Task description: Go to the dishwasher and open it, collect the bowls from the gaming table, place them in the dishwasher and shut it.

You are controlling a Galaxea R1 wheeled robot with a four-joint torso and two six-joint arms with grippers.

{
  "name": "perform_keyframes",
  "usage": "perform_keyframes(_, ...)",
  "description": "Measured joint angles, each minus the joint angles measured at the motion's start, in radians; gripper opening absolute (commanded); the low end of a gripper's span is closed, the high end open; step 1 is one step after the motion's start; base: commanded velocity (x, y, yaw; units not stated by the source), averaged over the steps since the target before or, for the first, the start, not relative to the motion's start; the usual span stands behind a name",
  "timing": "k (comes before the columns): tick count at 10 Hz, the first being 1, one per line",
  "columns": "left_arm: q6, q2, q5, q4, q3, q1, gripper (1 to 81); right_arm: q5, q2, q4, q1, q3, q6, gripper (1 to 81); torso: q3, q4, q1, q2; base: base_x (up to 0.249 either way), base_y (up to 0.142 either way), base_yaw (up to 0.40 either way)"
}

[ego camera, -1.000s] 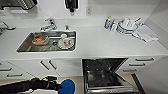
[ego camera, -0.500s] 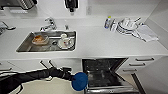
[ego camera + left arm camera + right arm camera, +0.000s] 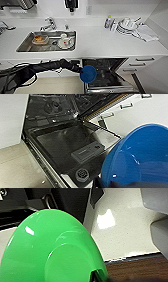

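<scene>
The dishwasher stands open under the white counter, its door folded down and its dark inside with racks showing. My left arm reaches in from the left, and my left gripper is shut on the bright blue bowl, which hangs over the left part of the lowered door. That blue bowl looms large in the left wrist view. The light green bowl sits in my right gripper, above pale floor. The gaming table is out of view.
A steel sink left of the dishwasher holds a brownish-orange bowl and white dishes. Stacked plates and a cloth lie at the counter's right. White drawers flank the dishwasher's right side.
My left arm has swung to the right and a little upward with the blue bowl, from in front of the sink cupboard to over the dishwasher's open door.
</scene>
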Motion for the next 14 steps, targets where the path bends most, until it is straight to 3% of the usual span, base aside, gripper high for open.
perform_keyframes(3, -0.046, 0.107, 0.013, 0.000, -0.003, 0.000, 1.0, 0.000, 0.009, 0.000, 0.005, 0.006, 0.000, 1.0, 0.000, 0.000, 0.000, 0.000, 0.000, 0.000, 0.000)
perform_keyframes(7, -0.070, 0.238, 0.015, 0.001, -0.024, -0.002, 1.0, 0.000, 0.007, 0.000, 0.007, 0.009, 0.000, 1.0, 0.000, 0.000, 0.000, 0.000, 0.000, 0.000, 0.000)
perform_keyframes(8, -0.079, 0.225, 0.012, 0.001, -0.026, 0.000, 81.1, 0.000, 0.004, 0.000, 0.010, 0.009, 0.001, 1.0, 0.000, 0.000, 0.000, 0.000, 0.000, 0.000, 0.000)
perform_keyframes(14, -0.077, 0.066, 0.010, 0.002, 0.036, 0.040, 81.1, 0.024, -0.089, 0.001, 0.015, 0.091, 0.009, 1.0, 0.000, 0.000, 0.000, 0.000, 0.000, 0.000, 0.000)
